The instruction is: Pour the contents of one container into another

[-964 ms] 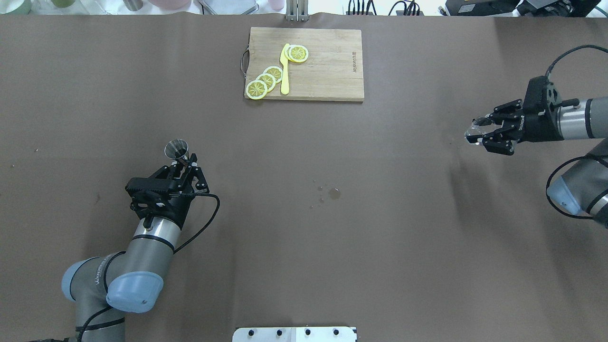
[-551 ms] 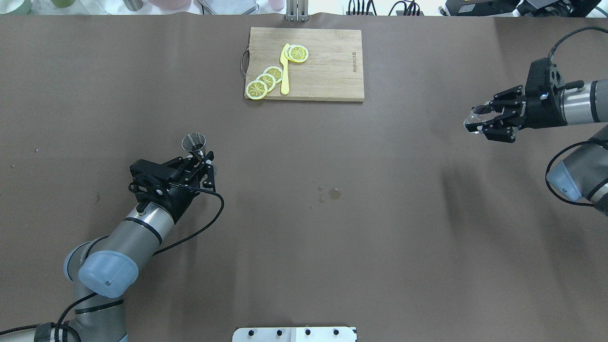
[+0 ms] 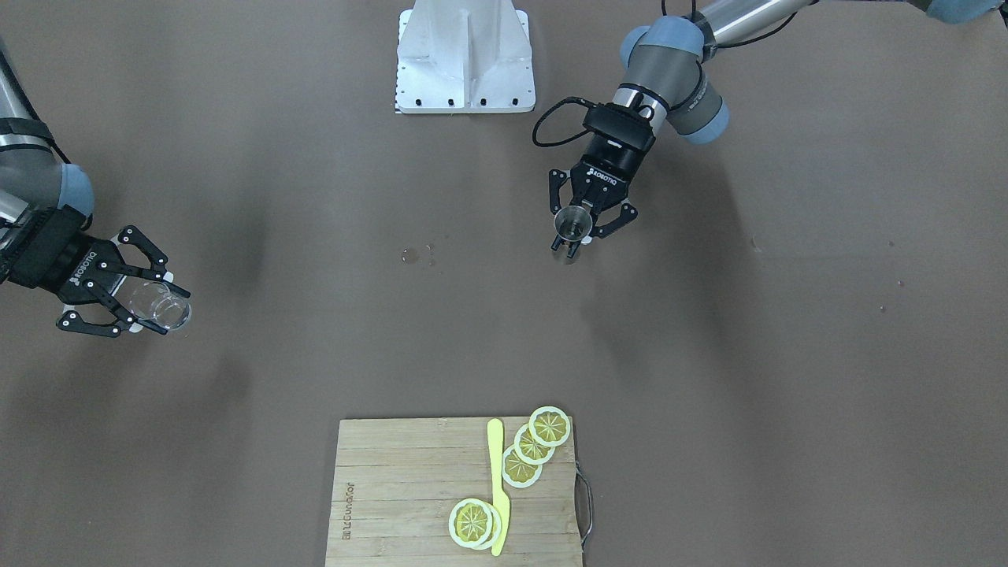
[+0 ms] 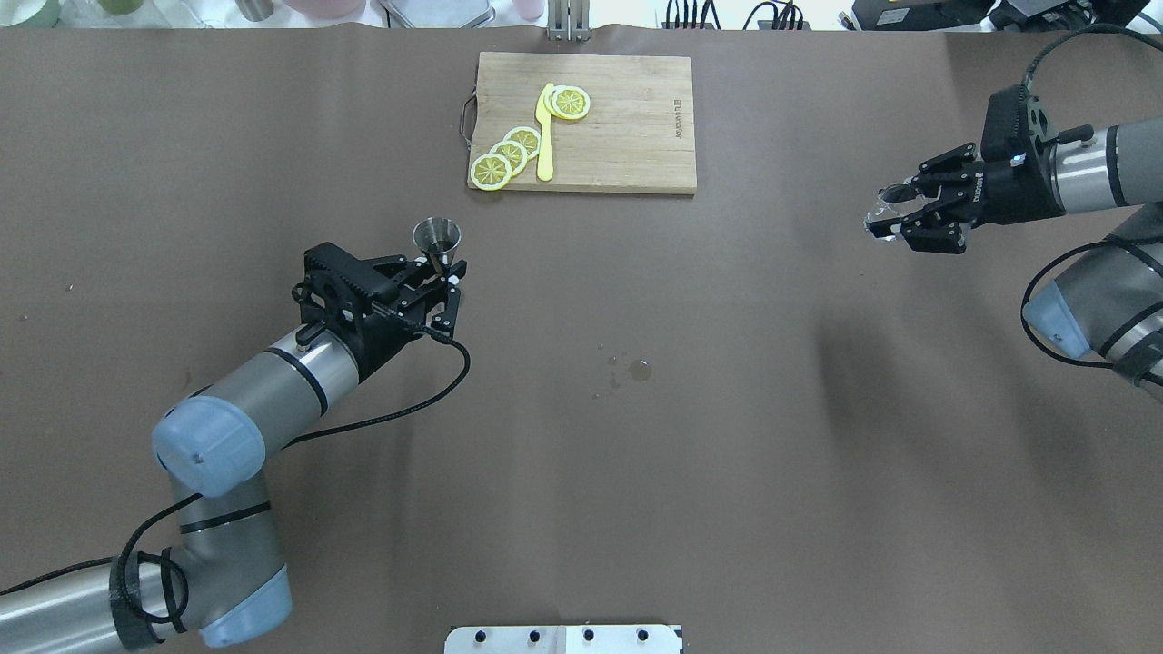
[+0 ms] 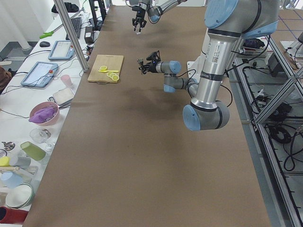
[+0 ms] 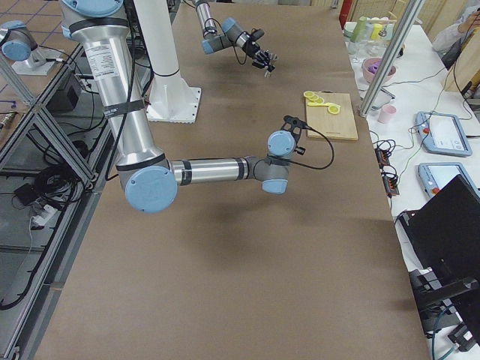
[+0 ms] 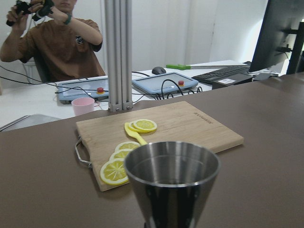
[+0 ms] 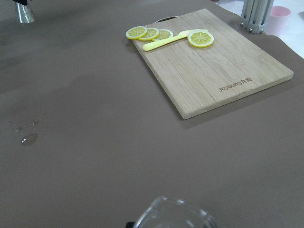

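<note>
With your left gripper (image 4: 436, 272) pinching the jigger (image 4: 437, 237) and right gripper (image 4: 895, 214) pinching the glass (image 4: 884, 207) well apart, tilting early could spill onto the table (image 4: 581, 472).

The cutting board (image 4: 627, 136) lies on the counter (image 4: 581, 490) at its far edge, about in the middle. On the left part of the board lie the lemon slices (image 4: 509, 153), with a knife (image 4: 544, 136) among them. In front of the board and to its left, the left gripper (image 4: 440, 277) holds a metal cup (image 4: 437, 236). Far to the right, the right gripper (image 4: 895, 213) holds a glass (image 3: 161, 303) above the counter. Some drops (image 4: 641, 369) lie on the counter between the two grippers, nearer to the robot.
</note>
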Available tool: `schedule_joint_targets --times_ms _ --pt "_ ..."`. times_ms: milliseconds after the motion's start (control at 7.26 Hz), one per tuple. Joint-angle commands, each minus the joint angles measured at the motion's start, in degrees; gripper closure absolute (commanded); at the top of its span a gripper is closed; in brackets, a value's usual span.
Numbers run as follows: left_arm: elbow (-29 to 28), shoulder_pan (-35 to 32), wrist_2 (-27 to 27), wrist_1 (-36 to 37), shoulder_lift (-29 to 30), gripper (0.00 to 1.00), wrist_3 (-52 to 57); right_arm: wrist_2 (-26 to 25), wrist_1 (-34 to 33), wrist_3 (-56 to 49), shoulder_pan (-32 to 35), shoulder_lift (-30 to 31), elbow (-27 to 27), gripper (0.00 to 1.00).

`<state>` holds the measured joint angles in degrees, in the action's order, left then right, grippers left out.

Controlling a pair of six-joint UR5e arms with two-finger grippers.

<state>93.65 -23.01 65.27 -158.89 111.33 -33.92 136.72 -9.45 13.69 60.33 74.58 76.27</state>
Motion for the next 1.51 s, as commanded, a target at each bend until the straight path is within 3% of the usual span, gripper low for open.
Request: schedule_joint_targets --times_ms 0,413,551,964,1377 --pt "-1.8 -8.2 17.7 3.7 6.1 1.00 5.2 4.2 -6.9 -0.6 3.0 -0.6 5.0 1.00" --pt "-4.9 -8.7 22.1 4.0 12.6 1.00 8.0 3.5 -16.6 -1.7 1.3 -0.3 13.8 1.00" --pt "-5.1 -8.8 25.7 3.9 13.8 1.00 8.5 1.0 -19.9 -2.7 -0.1 -0.3 16.6 1.00" --pt "-5.4 -6.0 30.3 3.0 14.1 1.00 10.4 -5.7 -31.1 -8.4 -4.4 -0.5 24.3 1.00" --pt "-5.5 -6.0 34.3 2.2 13.7 1.00 11.5 -5.8 -44.4 -15.8 -4.7 -2.2 30.2 1.00"
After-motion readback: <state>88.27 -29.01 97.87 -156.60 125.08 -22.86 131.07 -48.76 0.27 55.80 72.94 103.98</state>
